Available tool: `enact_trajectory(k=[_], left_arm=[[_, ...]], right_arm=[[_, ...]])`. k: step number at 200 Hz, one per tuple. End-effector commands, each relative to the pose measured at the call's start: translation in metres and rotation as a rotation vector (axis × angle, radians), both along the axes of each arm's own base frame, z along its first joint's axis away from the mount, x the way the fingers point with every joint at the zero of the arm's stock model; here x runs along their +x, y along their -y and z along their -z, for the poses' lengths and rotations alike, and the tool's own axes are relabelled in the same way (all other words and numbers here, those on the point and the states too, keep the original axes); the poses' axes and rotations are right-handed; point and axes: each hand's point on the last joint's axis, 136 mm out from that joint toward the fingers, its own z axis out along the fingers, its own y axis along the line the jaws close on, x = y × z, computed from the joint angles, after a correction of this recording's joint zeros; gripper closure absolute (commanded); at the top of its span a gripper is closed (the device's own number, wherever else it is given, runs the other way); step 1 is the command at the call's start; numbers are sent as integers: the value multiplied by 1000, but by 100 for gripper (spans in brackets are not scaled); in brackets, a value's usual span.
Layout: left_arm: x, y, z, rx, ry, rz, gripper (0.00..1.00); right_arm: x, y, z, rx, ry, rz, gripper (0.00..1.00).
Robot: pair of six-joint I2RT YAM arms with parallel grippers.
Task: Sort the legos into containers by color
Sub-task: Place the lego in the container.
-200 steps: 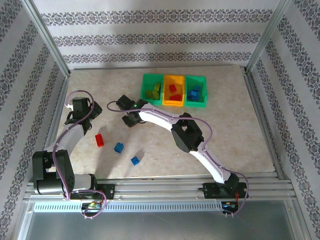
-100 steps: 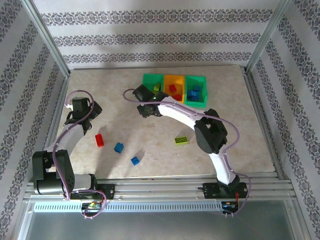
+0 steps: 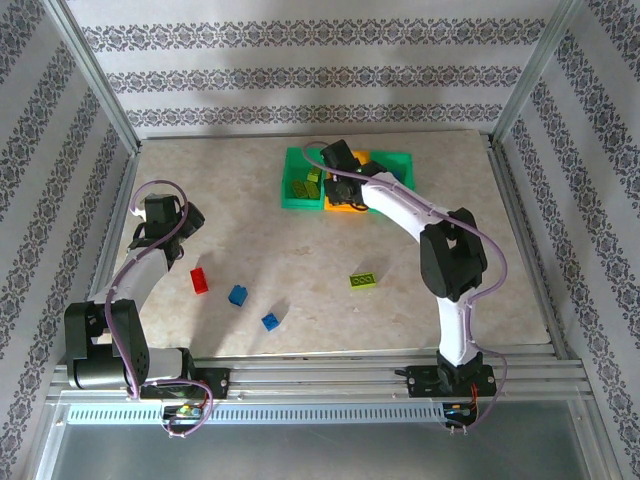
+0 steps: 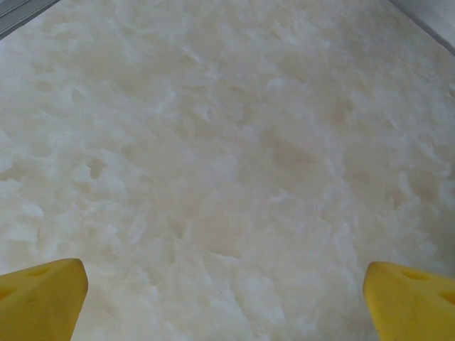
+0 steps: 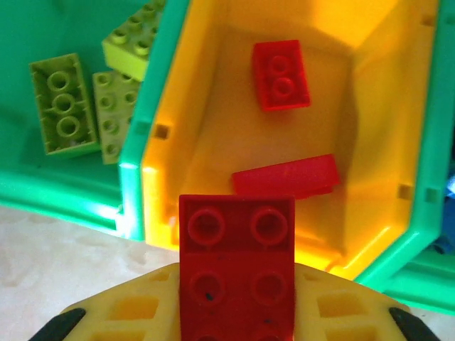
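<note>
The right pincer is clamped narrowly on a red brick, studs facing the wrist camera. It is poised at the near wall of the orange-yellow bin, and in the wrist view that wall's rim lies just past the brick's front edge. Inside this bin lie two more red bricks, one flat toward the far wall and one tilted on edge closer to the held brick.

Touching the bin's left side is a green bin holding lime bricks; another green bin touches its right side. On the table, well on the arm-base side of the orange-yellow bin, lies a lime brick. Further left of it are a red brick and two blue ones.

The left pincer is spread wide over bare table, far left of the bin, holding nothing.
</note>
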Motion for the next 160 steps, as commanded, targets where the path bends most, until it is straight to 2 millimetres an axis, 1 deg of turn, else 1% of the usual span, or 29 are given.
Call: enact_trajectory(k=[1, 33, 72, 99, 122, 140, 160], left_arm=[[3, -3, 0, -10, 21, -8, 0], [3, -2, 1, -11, 17, -5, 0], [2, -3, 2, -6, 10, -1, 0], [3, -3, 2, -3, 8, -1, 0], [4, -3, 5, -7, 2, 1, 0], [4, -3, 6, -10, -1, 2, 0], [5, -3, 5, -8, 0, 4, 0]], right_arm=[[18, 5, -12, 13, 44, 47, 76], [40, 12, -4, 14, 40, 74, 76], [60, 11, 4, 25, 35, 80, 72], [68, 11, 13, 39, 22, 90, 68], [72, 10, 21, 66, 4, 100, 63], [74, 9, 24, 76, -2, 102, 56], [75, 8, 24, 82, -6, 96, 52]])
